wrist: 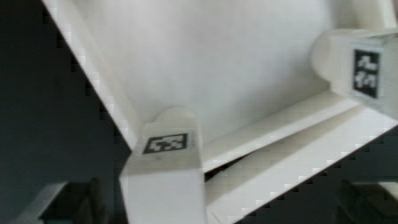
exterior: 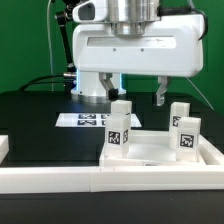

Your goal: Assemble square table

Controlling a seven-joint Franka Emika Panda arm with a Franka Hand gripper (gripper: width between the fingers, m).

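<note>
Here, on the exterior view's left, a short white block [exterior: 3, 146] sits at the edge of the black worktop [exterior: 30, 115], and the long white rail [exterior: 60, 180] runs along the front. Behind, the flat marker board [exterior: 82, 120] with its black-and-white tags lies on the worktop at the foot of the white robot arm [exterior: 120, 50]. Moving right, the large white plastic square slab [exterior: 150, 150] rests against the rail, with four short white tagged legs standing upright on it: one at the front left [exterior: 117, 135], one behind it [exterior: 121, 110], one at the back right [exterior: 179, 112] and one at the front right [exterior: 187, 136]. The pincer [exterior: 138, 92] hangs above the slab with its fingers [exterior: 160, 95] apart, clamping nothing. In the wrist view a tagged leg [wrist: 169, 170] stands close to the camera on the slab's flat face, and another [wrist: 361, 65] shows at the frame's edge.
</note>
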